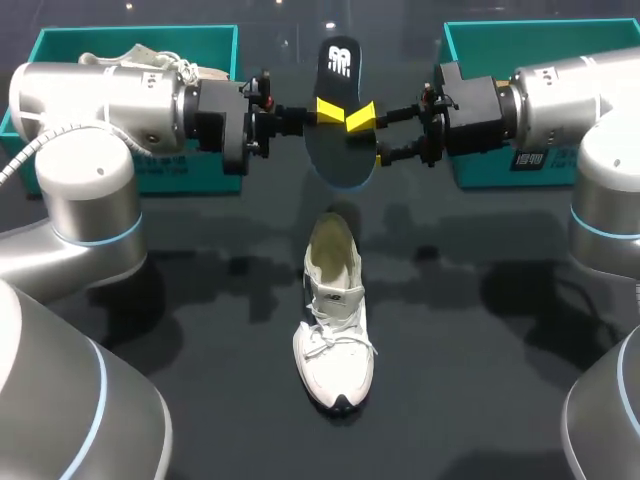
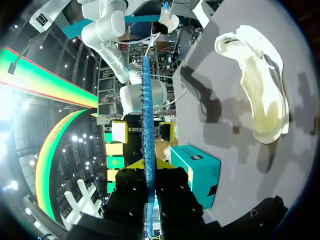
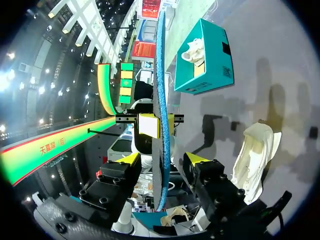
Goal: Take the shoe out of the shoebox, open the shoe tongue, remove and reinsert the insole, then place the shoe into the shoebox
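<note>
A dark insole (image 1: 340,62) hangs upright in the air above the middle of the table, between my two grippers. My left gripper (image 1: 326,110) is shut on it; in the left wrist view the insole (image 2: 147,115) shows edge-on, pinched in my left gripper (image 2: 148,167). My right gripper (image 1: 368,135) faces it from the other side. In the right wrist view the insole (image 3: 160,90) stands between the fingers of my right gripper (image 3: 161,160), with a gap on each side. The white shoe (image 1: 334,320) lies on the table below, tongue pulled back, also seen as the shoe (image 2: 260,90) and the shoe (image 3: 255,155).
A teal shoebox (image 1: 215,40) at the back left holds another white shoe (image 1: 135,55). A second teal box (image 1: 470,40) stands at the back right, behind my right arm. The dark table spreads around the shoe.
</note>
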Controlling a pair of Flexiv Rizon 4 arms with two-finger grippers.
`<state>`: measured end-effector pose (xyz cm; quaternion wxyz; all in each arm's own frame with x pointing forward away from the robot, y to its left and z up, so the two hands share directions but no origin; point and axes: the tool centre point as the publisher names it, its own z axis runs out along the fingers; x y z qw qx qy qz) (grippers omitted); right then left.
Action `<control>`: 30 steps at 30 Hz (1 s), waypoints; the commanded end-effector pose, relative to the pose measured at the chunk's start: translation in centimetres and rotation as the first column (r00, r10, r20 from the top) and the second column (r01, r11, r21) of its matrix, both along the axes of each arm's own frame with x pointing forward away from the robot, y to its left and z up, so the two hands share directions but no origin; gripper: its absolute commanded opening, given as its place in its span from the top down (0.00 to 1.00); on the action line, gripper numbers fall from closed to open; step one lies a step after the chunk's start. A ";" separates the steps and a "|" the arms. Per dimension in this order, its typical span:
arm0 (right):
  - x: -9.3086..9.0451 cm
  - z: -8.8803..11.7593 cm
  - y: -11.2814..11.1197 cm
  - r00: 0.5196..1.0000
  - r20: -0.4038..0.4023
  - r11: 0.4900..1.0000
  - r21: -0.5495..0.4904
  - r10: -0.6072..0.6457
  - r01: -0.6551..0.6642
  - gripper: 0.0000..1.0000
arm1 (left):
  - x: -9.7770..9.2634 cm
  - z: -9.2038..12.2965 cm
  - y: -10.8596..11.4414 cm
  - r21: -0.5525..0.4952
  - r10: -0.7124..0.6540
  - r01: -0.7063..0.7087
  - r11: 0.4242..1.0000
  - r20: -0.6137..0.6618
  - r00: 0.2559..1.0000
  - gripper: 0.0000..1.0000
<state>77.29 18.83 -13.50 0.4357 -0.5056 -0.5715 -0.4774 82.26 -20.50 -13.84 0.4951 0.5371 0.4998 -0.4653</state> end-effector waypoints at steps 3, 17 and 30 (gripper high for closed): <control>0.3 -0.2 0.7 1.000 -0.001 1.000 0.004 0.003 -0.003 0.54 | -0.4 -0.2 -0.1 0.006 0.019 -0.019 1.000 0.019 1.000 1.00; -0.3 -0.6 0.8 1.000 -0.004 1.000 0.012 -0.002 0.002 0.73 | -0.3 -0.2 -0.1 0.002 0.037 -0.037 0.999 0.035 0.999 1.00; -0.1 -0.6 0.9 1.000 -0.006 1.000 0.010 -0.005 0.005 1.00 | -0.5 -0.3 -0.1 0.010 0.031 -0.031 0.999 0.033 0.999 1.00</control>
